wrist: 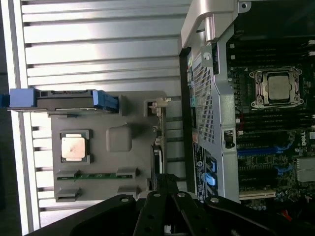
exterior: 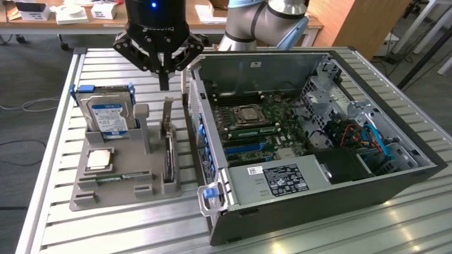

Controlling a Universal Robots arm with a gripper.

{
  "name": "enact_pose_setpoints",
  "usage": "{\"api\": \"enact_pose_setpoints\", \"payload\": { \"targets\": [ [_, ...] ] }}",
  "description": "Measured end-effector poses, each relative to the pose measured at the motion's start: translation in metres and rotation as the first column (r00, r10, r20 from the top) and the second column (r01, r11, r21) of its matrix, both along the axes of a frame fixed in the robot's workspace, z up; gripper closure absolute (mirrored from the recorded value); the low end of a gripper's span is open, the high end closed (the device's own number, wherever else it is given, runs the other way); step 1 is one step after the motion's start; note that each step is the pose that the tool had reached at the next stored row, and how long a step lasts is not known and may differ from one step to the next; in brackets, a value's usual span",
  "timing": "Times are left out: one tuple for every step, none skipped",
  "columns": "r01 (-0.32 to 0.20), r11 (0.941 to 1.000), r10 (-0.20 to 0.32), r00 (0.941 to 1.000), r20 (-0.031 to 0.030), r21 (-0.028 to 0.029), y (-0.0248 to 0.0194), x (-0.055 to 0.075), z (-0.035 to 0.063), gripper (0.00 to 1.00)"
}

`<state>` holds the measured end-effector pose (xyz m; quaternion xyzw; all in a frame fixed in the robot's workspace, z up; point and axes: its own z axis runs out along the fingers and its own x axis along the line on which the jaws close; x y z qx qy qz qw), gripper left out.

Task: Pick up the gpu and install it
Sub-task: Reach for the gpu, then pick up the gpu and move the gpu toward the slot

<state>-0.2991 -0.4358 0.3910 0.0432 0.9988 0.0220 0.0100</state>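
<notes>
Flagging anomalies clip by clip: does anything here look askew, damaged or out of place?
Nothing stands out. The gpu stands on edge in its slot of the grey holder, the hard drive sits upright in the same holder, and the gripper hangs just above the gpu.

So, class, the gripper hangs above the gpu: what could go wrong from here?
The gpu stands on edge close beside the case wall, so the gripper might clip that wall on the way down. The card is thin; an off-centre grip could tilt it and jam it in the holder.
</notes>
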Motion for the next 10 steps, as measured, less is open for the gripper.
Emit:
{"api": "enact_pose_setpoints", "payload": {
  "targets": [
    [0.0,1.0,0.0,1.0,0.0001,0.0,-0.0007,0.0,-0.0001,0.89],
    [0.0,1.0,0.0,1.0,0.0001,0.0,-0.0006,0.0,0.0,0.89],
    [0.0,1.0,0.0,1.0,0.0001,0.0,-0.0006,0.0,0.0,0.89],
    [0.0,1.0,0.0,1.0,0.0001,0.0,-0.0006,0.0,-0.0001,0.89],
    [0.0,1.0,0.0,1.0,0.0,0.0,-0.0006,0.0,0.0,0.89],
    [0.0,1.0,0.0,1.0,0.0001,-0.0001,-0.0006,0.0,0.0,0.89],
    [0.0,1.0,0.0,1.0,-0.0001,-0.0001,-0.0006,0.0,-0.0002,0.89],
    [0.0,1.0,0.0,1.0,0.0,-0.0001,-0.0006,0.0,-0.0002,0.89],
    [0.0,1.0,0.0,1.0,0.0,-0.0001,-0.0007,0.0,-0.0003,0.89],
    [0.0,1.0,0.0,1.0,0.0,-0.0001,-0.0007,0.0,-0.0003,0.89]
  ]
}}
